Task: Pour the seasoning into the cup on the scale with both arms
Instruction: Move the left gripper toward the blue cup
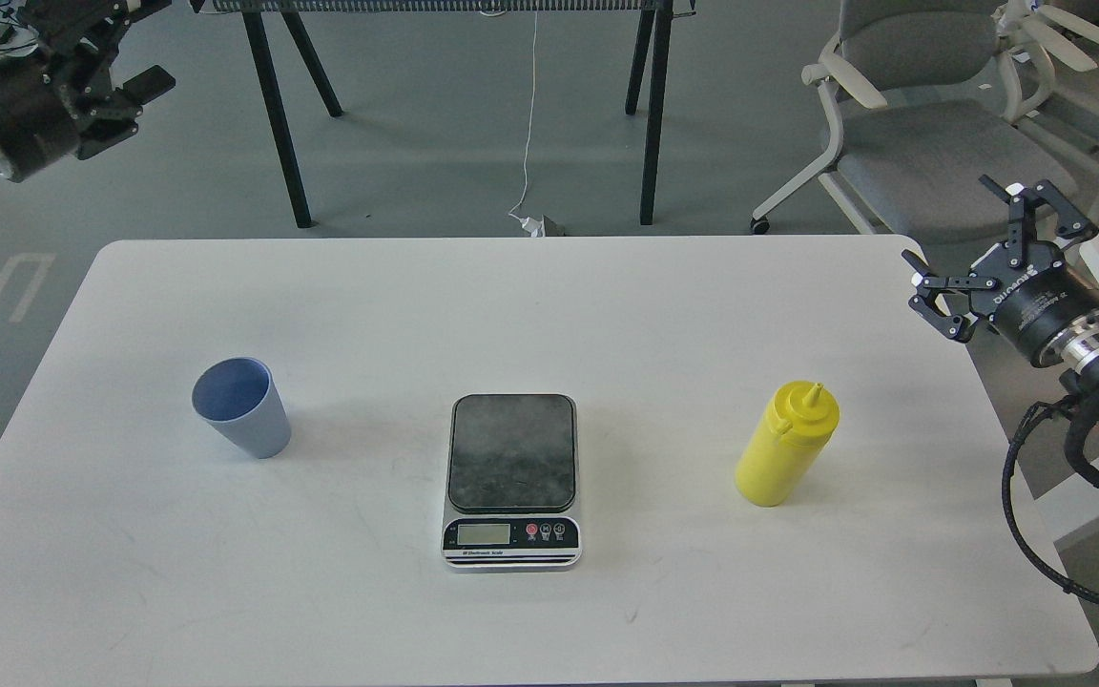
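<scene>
blue cup (242,408) left, bare scale (511,477) centre, yellow seasoning (786,446) right, upright

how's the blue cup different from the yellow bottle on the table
Colour: the cup is light blue-grey, the seasoning bottle bright yellow.
Top: the cup is open-mouthed, while the bottle ends in a conical nozzle cap.
Height: the bottle stands taller than the cup.
Place: the cup sits left of the scale, the bottle to its right.
Both stand upright on the white table, apart from the scale, and neither gripper touches them.

Cup (242,408), scale (511,477), bottle (786,445) well apart; bare table (607,315) between, seemingly passable.
</scene>
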{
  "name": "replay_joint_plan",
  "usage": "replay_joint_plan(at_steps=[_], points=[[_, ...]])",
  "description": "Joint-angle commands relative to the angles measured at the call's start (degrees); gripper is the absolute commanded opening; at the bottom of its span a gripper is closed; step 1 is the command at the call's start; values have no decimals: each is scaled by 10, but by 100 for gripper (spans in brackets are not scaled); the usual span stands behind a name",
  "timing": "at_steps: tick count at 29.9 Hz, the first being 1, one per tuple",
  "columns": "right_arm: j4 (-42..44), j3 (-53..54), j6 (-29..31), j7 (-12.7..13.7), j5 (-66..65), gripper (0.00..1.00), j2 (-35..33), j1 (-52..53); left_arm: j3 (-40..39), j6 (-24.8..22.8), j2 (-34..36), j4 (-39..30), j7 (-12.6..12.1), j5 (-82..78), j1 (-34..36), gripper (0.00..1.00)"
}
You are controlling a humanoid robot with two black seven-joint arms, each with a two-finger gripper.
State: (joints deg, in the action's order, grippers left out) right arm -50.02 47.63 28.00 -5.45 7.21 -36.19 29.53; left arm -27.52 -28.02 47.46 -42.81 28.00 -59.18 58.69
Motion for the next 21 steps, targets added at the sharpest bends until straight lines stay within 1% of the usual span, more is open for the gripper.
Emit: replay_joint_plan(at_steps=[1,4,6,9,12,17,21], points=[[0,0,0,0,0,98,2,-2,0,0,18,-42,0,-269,22,100],[0,-1,0,0,0,98,3,-2,1,0,33,-92,0,-432,29,100],[0,-1,0,0,0,98,2,-2,4,0,31,-123,0,-528,31,100],[0,-1,0,0,0,98,2,-2,34,0,31,-162,0,-657,31,100],[-1,1,0,0,0,98,2,-5,92,0,38,-198,0,-658,41,99],[-1,3,0,0,0,98,2,-12,228,1,39,-200,0,-658,84,98],[-2,2,0,0,0,98,2,-17,309,31,39,-196,0,-658,103,98]])
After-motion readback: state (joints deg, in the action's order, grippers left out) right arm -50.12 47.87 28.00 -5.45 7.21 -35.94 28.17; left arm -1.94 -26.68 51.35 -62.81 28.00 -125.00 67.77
